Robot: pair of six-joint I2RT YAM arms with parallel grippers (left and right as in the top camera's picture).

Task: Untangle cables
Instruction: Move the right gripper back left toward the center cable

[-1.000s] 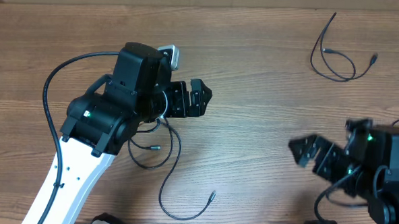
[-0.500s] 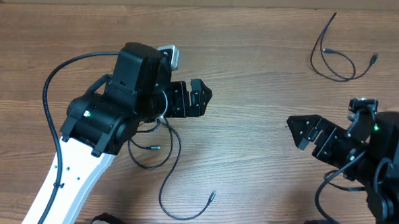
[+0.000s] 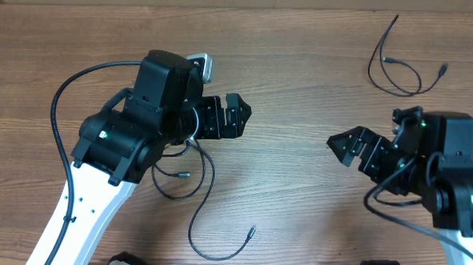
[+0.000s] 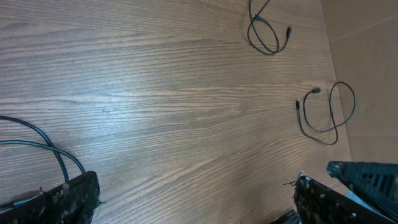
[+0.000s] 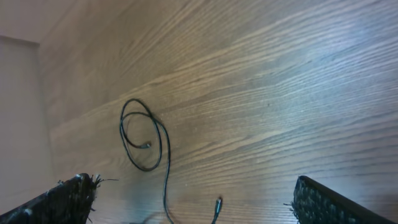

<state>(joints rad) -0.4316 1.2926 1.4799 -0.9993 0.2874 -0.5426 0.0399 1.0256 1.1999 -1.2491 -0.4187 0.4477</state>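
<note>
1. Overhead: the left gripper (image 3: 239, 120) hangs over the left middle of the table (image 3: 303, 63), jaws spread wide and empty, pointing right; I judge it sits there because the near-left cable (image 3: 191, 230) lies just beside and partly under that arm, loops by the wrist, tail running nearward to a plug end; the right gripper (image 3: 344, 151), likewise released and holding nothing, points left over bare wood, well apart from any cord; the far-right cable (image 3: 399, 93) lies loosely looped toward the far right corner, probably set aside clear of the rest; count: two arms, two grippers, three cable clusters, though whether the far-right one is one cord or two crossing I cannot tell; the thick lead (image 3: 55, 113) arcing left is the arm's own wiring.
2. Left wrist: its fingers (image 4: 68, 199) sit at the bottom corners with only wood between, so nothing is gripped; ahead lie the edge-side cord (image 4: 323, 142), just beside the table edge, and the farther cord (image 4: 264, 51), apart from each other and from the fingers; count: three cords.
3. Right wrist: its fingers (image 5: 329, 205) stand wide with nothing between; the coiled cord (image 5: 163, 143) is wound twice on itself, tail toward the gripper; it looks like the near-left cable, not yet straightened; count: one cord, two plug ends.
</note>
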